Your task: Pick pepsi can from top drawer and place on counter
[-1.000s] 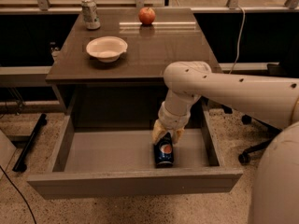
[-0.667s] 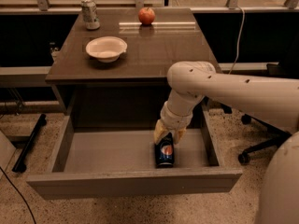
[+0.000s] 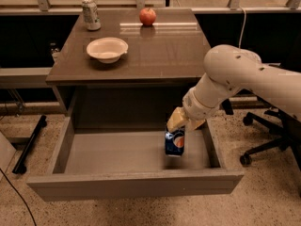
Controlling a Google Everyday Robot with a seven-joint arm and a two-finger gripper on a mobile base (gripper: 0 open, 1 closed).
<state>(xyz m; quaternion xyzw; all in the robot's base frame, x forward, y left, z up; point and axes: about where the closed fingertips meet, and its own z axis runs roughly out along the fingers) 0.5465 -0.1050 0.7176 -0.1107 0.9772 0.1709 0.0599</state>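
Note:
The pepsi can (image 3: 174,143) is blue with a round red-white-blue logo. It hangs upright in my gripper (image 3: 177,125), lifted a little above the floor of the open top drawer (image 3: 117,157), near the drawer's right side. The gripper's tan fingers (image 3: 176,120) are shut on the can's top. My white arm (image 3: 235,79) reaches in from the right. The counter (image 3: 160,51) is the glossy brown tabletop above and behind the drawer.
On the counter stand a white bowl (image 3: 107,49), a silver-green can (image 3: 91,14) at the back left and a red apple (image 3: 147,16) at the back. An office chair base (image 3: 263,145) is on the floor to the right.
The can lay on the drawer floor under the gripper before; now it is lifted off the floor in the gripper, and the arm has risen and swung right.

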